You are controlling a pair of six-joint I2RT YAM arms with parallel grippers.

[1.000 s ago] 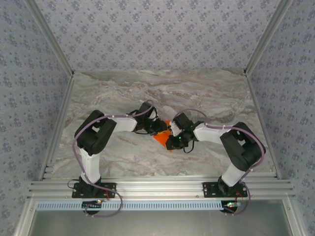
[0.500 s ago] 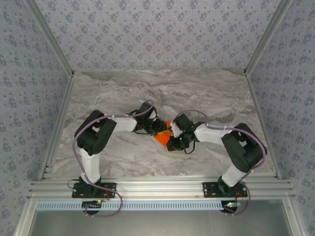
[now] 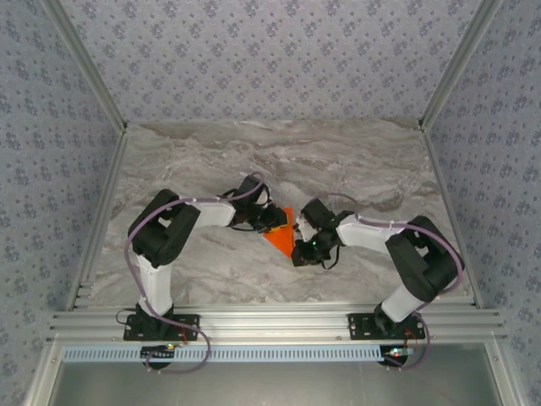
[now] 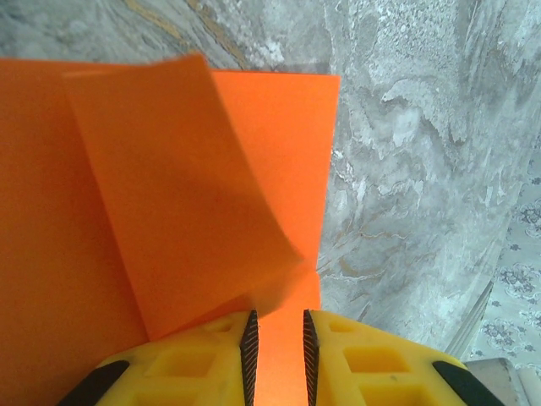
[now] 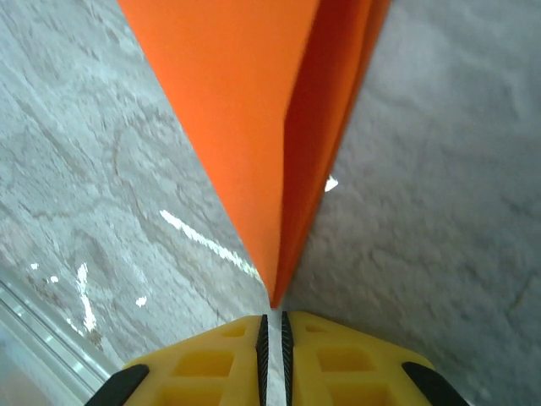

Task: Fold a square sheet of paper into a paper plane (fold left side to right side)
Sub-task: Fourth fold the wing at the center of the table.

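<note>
Paper: the orange sheet of paper (image 3: 279,238) lies partly folded on the marbled surface (image 3: 355,161), at the centre of the top view, between your two arms.
Left jaws: your left gripper (image 4: 279,351) is at the sheet's upper left. Its jaws are narrowly apart with orange showing in the gap, and part of the sheet curls up just ahead.
Right jaws: your right gripper (image 5: 272,326) is at the sheet's lower right. Its jaws are almost closed, just short of the fold's pointed end.
</note>
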